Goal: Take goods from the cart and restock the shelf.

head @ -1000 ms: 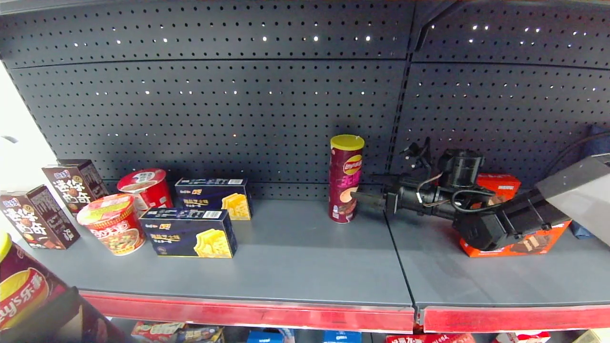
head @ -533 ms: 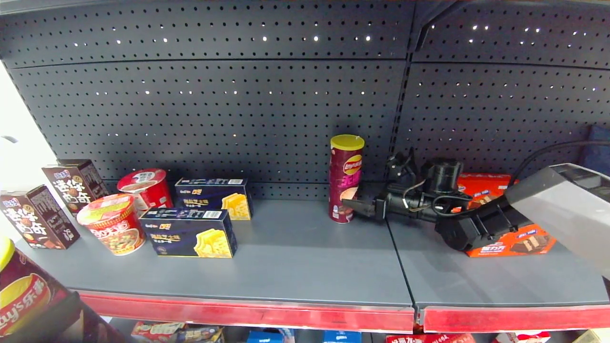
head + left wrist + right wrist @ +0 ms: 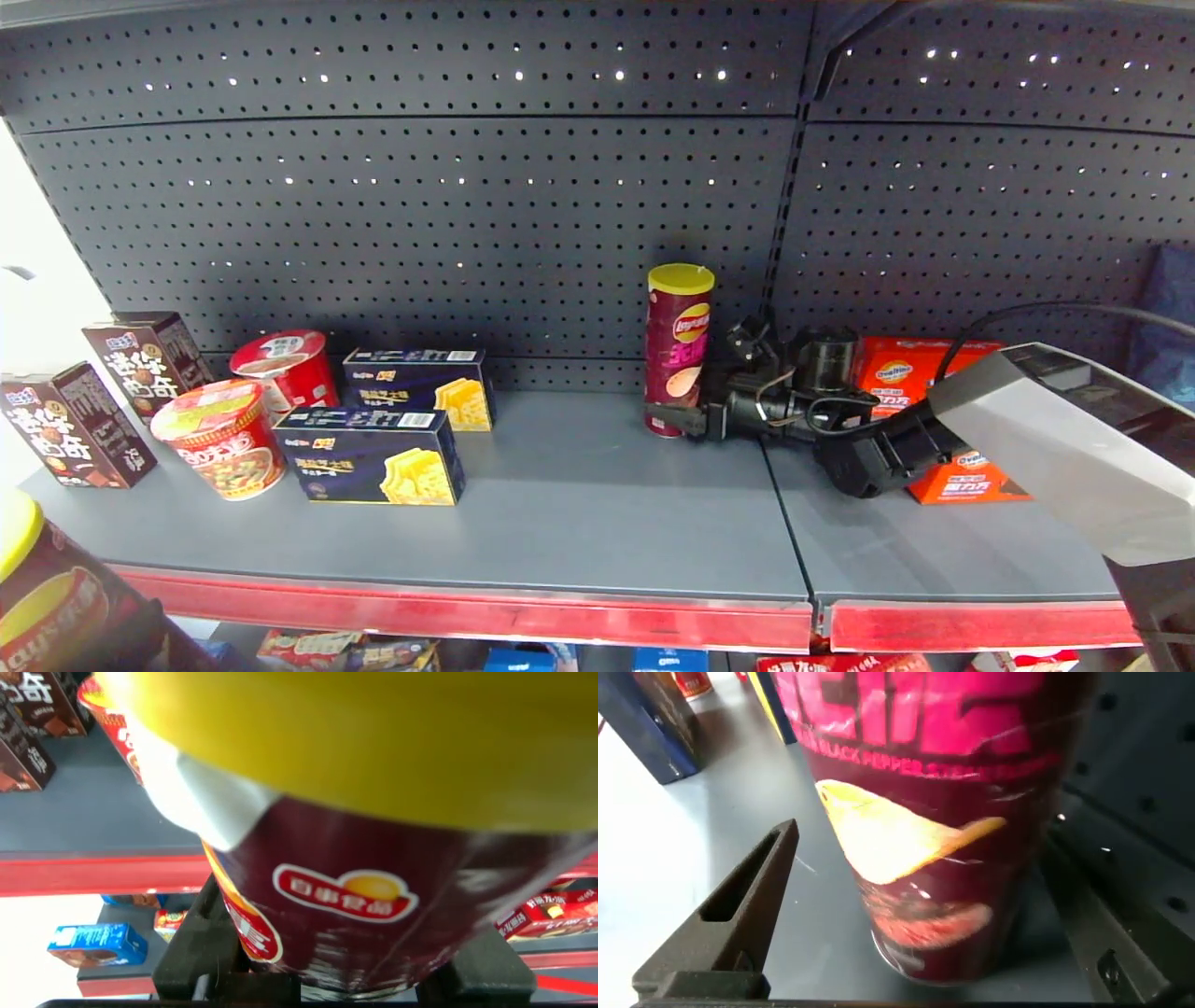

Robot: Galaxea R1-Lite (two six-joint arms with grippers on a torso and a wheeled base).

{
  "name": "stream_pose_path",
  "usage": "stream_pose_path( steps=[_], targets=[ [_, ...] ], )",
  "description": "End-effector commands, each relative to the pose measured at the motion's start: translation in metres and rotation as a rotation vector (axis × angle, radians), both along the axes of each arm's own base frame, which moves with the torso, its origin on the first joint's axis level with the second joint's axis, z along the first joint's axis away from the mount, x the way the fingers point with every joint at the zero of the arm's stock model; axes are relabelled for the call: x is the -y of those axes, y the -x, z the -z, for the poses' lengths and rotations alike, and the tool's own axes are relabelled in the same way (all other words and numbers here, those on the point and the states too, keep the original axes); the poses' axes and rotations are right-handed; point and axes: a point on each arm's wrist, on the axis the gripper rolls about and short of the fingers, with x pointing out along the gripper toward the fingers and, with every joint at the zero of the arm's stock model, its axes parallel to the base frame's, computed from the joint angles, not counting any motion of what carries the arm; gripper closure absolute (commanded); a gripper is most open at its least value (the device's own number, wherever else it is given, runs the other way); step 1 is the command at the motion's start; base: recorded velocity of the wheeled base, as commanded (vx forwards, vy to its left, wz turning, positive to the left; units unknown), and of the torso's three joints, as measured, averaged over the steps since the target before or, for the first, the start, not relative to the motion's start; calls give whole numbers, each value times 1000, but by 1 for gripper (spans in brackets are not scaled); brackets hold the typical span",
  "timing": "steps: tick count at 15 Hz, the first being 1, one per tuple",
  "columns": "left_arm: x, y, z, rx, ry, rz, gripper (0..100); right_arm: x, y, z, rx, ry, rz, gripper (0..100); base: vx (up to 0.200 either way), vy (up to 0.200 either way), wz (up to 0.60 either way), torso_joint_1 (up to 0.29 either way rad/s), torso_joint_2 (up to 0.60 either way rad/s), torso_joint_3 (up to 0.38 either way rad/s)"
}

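Observation:
A maroon chips can (image 3: 679, 345) with a yellow lid stands upright near the middle of the grey shelf (image 3: 579, 523), close to the pegboard. My right gripper (image 3: 674, 417) is open at the can's base, one finger on each side. In the right wrist view the can (image 3: 924, 812) sits between the fingers (image 3: 738, 915), with a gap on each side. My left gripper (image 3: 131, 635) is low at the front left, shut on a second chips can (image 3: 42, 588). The left wrist view shows that can (image 3: 346, 896) close up, held between the dark fingers (image 3: 201, 952).
On the left of the shelf stand two noodle cups (image 3: 224, 448), two dark blue boxes (image 3: 373, 457) and two brown boxes (image 3: 75, 439). Orange boxes (image 3: 934, 411) lie behind my right arm. The shelf has a red front edge (image 3: 467, 616); more goods sit on the shelf below.
My right arm has slid left along the shelf, and its open fingers now straddle the standing can's base. The left gripper with its can has sunk slightly.

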Motion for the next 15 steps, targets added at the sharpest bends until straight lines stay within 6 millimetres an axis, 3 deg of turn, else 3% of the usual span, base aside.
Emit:
stream_pose_path(
  steps=[1, 6, 7, 14, 15],
  targets=[
    [0, 2, 2, 4, 0, 0, 100, -2, -4, 8, -6, 3, -2, 0, 0, 0, 0, 0, 0, 0],
    [0, 3, 3, 4, 0, 0, 100, -5, -7, 10, -5, -10, -4, 0, 0, 0, 0, 0, 0, 0],
    [0, 3, 4, 1, 0, 0, 100, -5, -7, 11, -4, -9, -6, 100, 0, 0, 0, 0, 0, 0],
    [0, 7, 9, -31, 0, 3, 100, -9, 0, -4, 29, -21, -5, 100, 0, 0, 0, 0, 0, 0],
    [0, 13, 11, -44, 0, 5, 100, -11, 6, -16, 45, -27, -11, 100, 0, 0, 0, 0, 0, 0]
  ],
)
